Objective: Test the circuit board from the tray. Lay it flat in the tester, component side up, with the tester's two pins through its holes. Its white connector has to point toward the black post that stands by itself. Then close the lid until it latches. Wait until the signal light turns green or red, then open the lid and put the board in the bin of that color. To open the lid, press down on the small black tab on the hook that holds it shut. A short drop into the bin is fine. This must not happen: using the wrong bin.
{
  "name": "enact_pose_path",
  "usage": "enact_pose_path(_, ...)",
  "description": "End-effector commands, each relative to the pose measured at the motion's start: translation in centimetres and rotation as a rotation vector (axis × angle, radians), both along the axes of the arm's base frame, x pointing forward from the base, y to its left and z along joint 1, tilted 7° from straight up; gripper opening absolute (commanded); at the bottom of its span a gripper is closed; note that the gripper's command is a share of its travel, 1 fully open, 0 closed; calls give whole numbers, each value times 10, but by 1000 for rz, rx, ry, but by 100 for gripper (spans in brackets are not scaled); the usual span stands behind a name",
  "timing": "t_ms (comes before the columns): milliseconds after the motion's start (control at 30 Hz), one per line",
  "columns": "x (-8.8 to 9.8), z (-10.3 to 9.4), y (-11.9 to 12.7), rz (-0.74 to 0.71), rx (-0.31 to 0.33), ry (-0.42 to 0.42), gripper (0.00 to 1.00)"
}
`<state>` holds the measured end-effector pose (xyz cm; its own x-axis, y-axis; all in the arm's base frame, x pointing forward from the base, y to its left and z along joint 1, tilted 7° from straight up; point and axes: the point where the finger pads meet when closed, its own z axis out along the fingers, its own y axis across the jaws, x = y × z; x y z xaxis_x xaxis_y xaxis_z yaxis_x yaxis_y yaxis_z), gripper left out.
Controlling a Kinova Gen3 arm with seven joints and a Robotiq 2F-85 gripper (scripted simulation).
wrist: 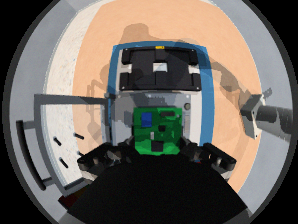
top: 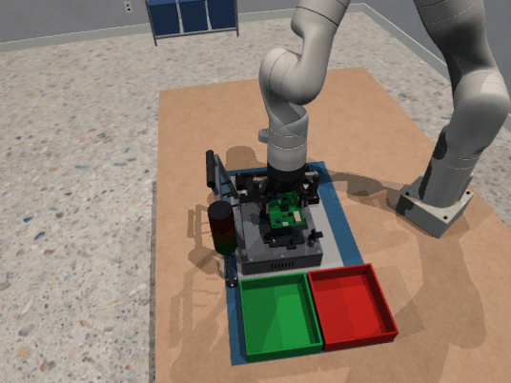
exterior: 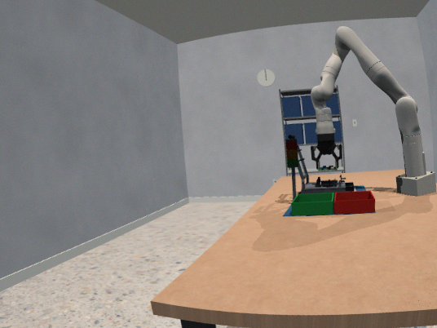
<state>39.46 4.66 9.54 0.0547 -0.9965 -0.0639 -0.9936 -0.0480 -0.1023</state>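
Note:
My gripper (top: 286, 208) (exterior: 328, 167) (wrist: 157, 142) is shut on the green circuit board (top: 281, 220) (exterior: 324, 168) (wrist: 170, 127), held about level, component side up, above the tester (top: 253, 263) (exterior: 309, 190) (wrist: 119, 116). The board's white connector (top: 297, 217) is at its near right part in the top view. The tester's black nest (top: 281, 242) is partly under the board; its pins cannot be made out. A small black upright piece (top: 314, 236) stands right of the nest. The lid (exterior: 302, 164) (wrist: 38, 120) is open at the left. The signal light (top: 222, 230) (exterior: 292, 152) looks dark.
The black tray (wrist: 175, 80) lies behind the tester. The green bin (top: 278, 316) (exterior: 313, 205) and red bin (top: 350, 307) (exterior: 355, 204) stand side by side in front. The lid's handle (top: 210, 169) (wrist: 25, 155) sticks up at the left, behind the signal light.

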Motion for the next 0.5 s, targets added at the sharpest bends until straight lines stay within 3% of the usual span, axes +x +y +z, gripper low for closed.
enact_pose_path(0, -1, -4, 1, 3, 1, 3, 77)
enact_pose_path(467, 1, -25, 3, 3, 1, 3, 77)
